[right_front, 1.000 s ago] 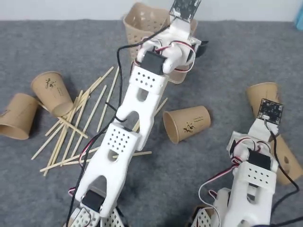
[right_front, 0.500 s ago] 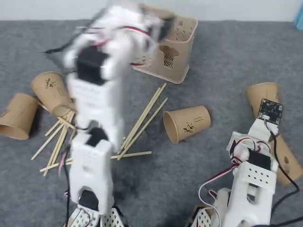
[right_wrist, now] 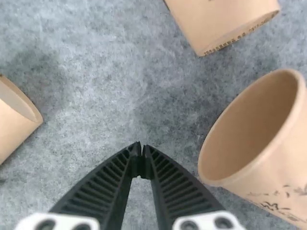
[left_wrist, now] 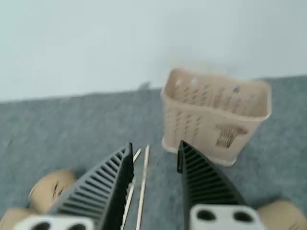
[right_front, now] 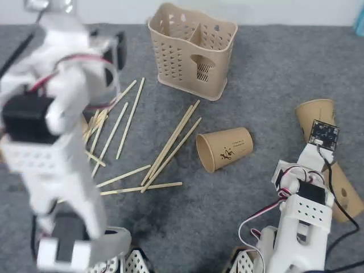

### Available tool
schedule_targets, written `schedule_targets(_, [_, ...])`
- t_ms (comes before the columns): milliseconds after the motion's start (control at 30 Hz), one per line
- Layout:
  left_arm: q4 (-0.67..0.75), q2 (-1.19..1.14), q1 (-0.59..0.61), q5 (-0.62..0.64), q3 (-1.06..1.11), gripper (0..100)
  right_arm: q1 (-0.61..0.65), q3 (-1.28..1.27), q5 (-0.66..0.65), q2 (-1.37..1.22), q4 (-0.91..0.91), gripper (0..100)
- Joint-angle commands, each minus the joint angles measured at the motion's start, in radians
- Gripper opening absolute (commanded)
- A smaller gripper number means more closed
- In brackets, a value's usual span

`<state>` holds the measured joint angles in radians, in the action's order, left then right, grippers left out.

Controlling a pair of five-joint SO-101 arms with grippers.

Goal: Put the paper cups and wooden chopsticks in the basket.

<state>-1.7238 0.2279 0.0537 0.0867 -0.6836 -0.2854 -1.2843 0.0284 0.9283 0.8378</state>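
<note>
On the grey carpeted bench (right_front: 273,68), the beige perforated plastic basket (right_front: 193,48) stands upright at far centre. The left tool (left_wrist: 156,146) is raised at left, jaws moderately parted and empty. The right tool (right_wrist: 141,146) sits low at near right, closed on nothing, among brown paper cups (right_wrist: 249,129). The pale wooden chopsticks (right_front: 170,145) lie scattered left of centre, most with their long axes running near-left to far-right toward the basket. Judged nearer the left tool.

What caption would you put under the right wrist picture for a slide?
Right gripper, shut and empty, hangs over the grey carpet with three paper cups around it.
</note>
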Motion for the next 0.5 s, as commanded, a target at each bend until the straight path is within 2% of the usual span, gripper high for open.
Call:
schedule_targets(0, [-0.005,0.226,0.064,0.015,0.312,14,-0.001,0.069,-0.020,0.036,0.041,0.6])
schedule_targets(200, [0.176,0.514,0.187,0.015,0.855,14,-0.001,0.267,-0.034,0.027,0.242,0.6])
schedule_targets(467, [0.431,0.842,0.198,0.008,1.458,14,0.005,0.566,-0.087,0.025,0.461,2.1])
